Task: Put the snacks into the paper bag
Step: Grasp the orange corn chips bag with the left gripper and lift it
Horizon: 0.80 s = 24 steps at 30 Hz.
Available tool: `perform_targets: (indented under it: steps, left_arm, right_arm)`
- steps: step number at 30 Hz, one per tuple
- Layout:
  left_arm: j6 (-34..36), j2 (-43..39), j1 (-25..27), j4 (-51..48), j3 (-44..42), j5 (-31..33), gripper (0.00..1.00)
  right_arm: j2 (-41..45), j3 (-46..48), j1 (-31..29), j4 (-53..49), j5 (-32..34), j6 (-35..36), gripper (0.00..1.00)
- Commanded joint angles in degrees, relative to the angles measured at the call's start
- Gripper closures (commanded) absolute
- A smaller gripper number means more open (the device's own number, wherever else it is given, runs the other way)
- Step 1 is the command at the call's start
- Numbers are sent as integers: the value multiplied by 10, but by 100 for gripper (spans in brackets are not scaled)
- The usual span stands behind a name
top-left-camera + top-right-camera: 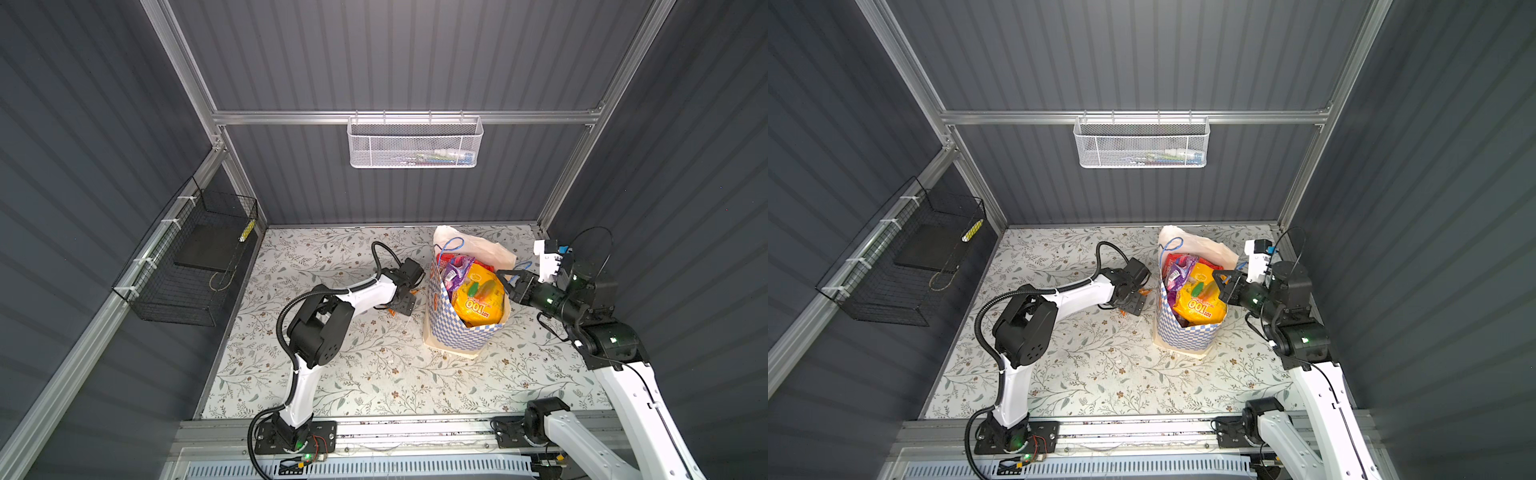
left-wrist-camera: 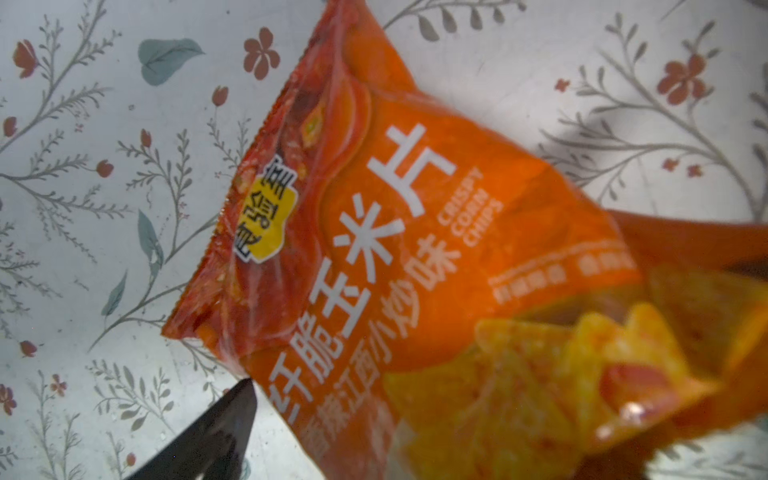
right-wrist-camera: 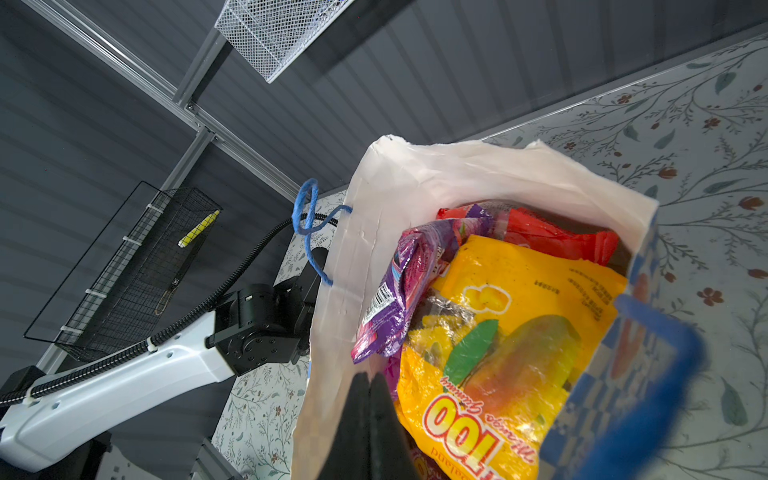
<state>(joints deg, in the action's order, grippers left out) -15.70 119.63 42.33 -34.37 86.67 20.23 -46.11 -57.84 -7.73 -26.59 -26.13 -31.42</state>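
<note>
The paper bag (image 1: 457, 336) (image 1: 1187, 336) stands upright at the back right of the table, mouth open. Of the snacks, a yellow mango packet (image 1: 478, 303) (image 3: 519, 332), a purple packet (image 3: 399, 291) and a red packet (image 3: 540, 237) stick out of the bag. An orange corn-chip packet (image 2: 415, 232) lies on the table just left of the bag. My left gripper (image 1: 401, 305) is low over it and open, one finger (image 2: 220, 432) beside the packet's edge. My right gripper (image 3: 370, 386) is shut, its tips at the bag's mouth by the white inner wall (image 3: 415, 187).
A white mesh basket (image 1: 415, 143) hangs on the back rail. A black wire basket (image 1: 195, 266) holding a yellow item and a dark pad is fixed to the left wall. The bag's blue cord handles (image 3: 309, 220) stand up at its rim. The floral table (image 1: 374, 374) runs forward.
</note>
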Motion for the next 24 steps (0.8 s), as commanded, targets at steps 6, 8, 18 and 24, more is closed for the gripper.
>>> perform_targets:
  steps: [6, 8, 18, 24]
  left_arm:
    - [-11, 29, -3, 25, -20, 34, 15]
    - [-12, 32, -3, 31, -24, 36, 19]
    - [-31, 29, -4, 56, -48, 17, 58]
    - [-53, -12, -3, 81, -90, -1, 75]
  right_arm:
    - [9, 9, -4, 19, -5, 7, 100]
    - [6, 11, -4, 21, -6, 6, 100]
    - [2, 17, -4, 23, -2, 7, 100]
    - [2, 19, -4, 23, 1, 11, 100]
